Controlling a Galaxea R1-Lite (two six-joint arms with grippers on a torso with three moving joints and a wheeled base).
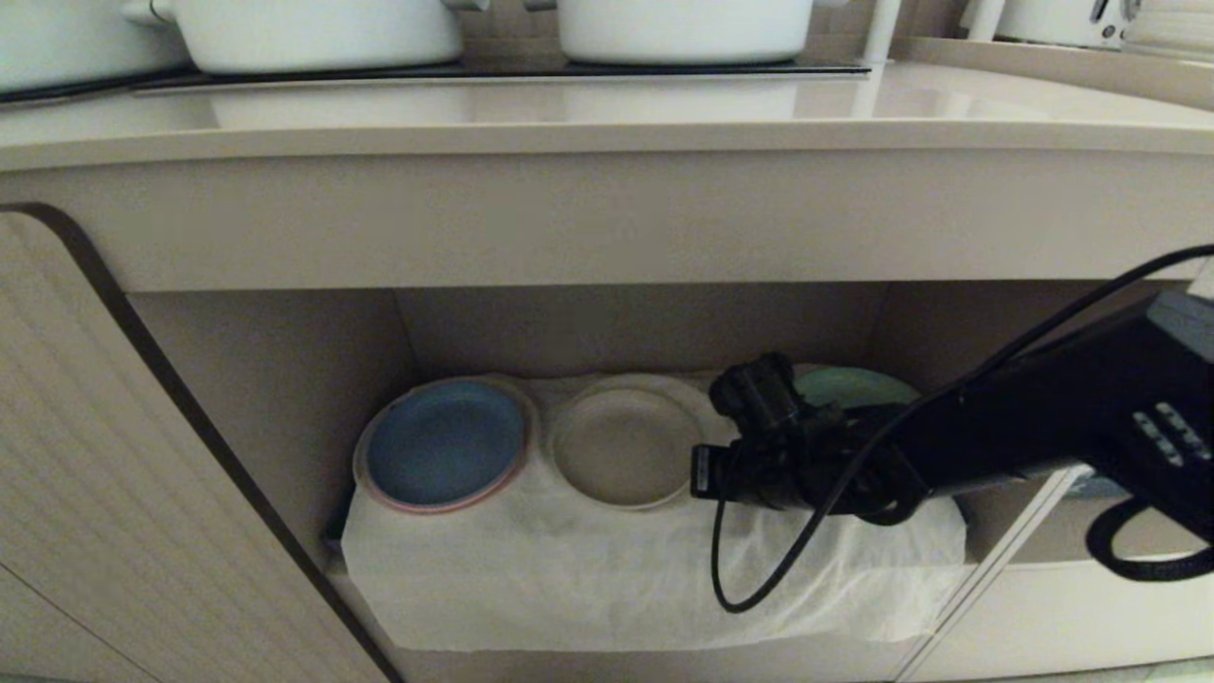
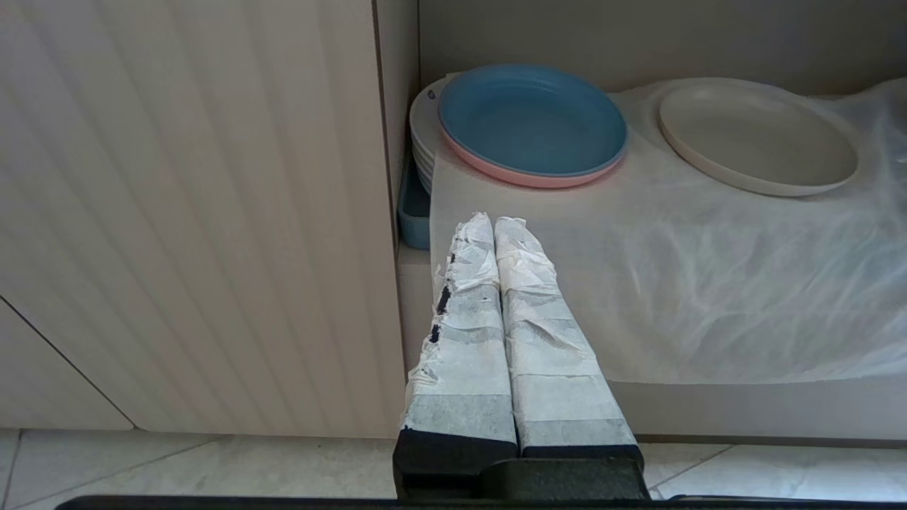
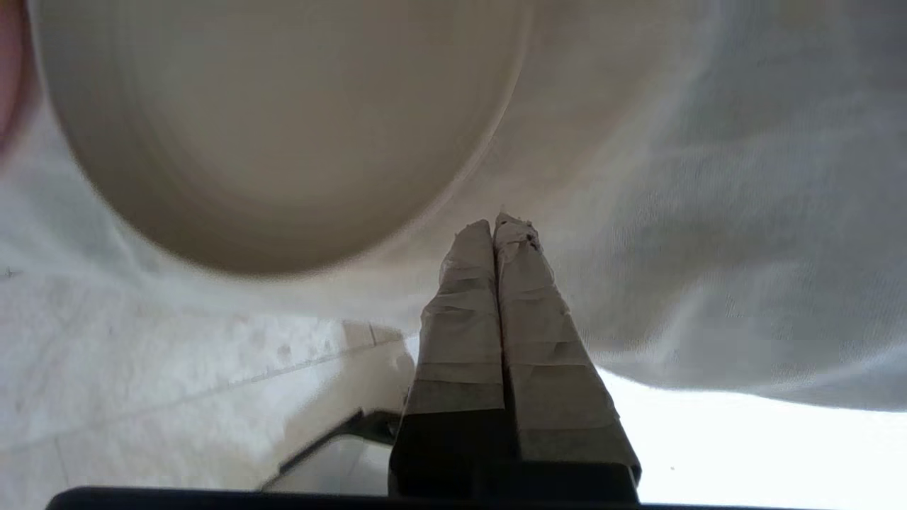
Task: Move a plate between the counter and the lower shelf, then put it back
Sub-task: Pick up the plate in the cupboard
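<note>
The cream-beige plate (image 1: 621, 446) lies flat on the wrinkled white cloth (image 1: 645, 569) in the middle of the lower shelf (image 1: 285, 379). My right arm (image 1: 996, 427) reaches into the shelf from the right. The right gripper (image 3: 496, 225) is shut and empty, its taped tips over the cloth just beside the plate (image 3: 283, 134), near its right rim. The left gripper (image 2: 494, 221) is shut on nothing and sits in front of the shelf's left front corner, well short of the plate (image 2: 758, 138). The counter (image 1: 607, 123) runs above the shelf.
A blue plate (image 1: 444, 441) tops a stack at the shelf's left. A green plate (image 1: 854, 384) sits behind my right wrist. Three white pots (image 1: 322, 28) (image 1: 683, 28) stand on the hob. The ribbed door (image 1: 95, 474) hangs at the left. A blue tray (image 2: 413, 212) lies beside the stack.
</note>
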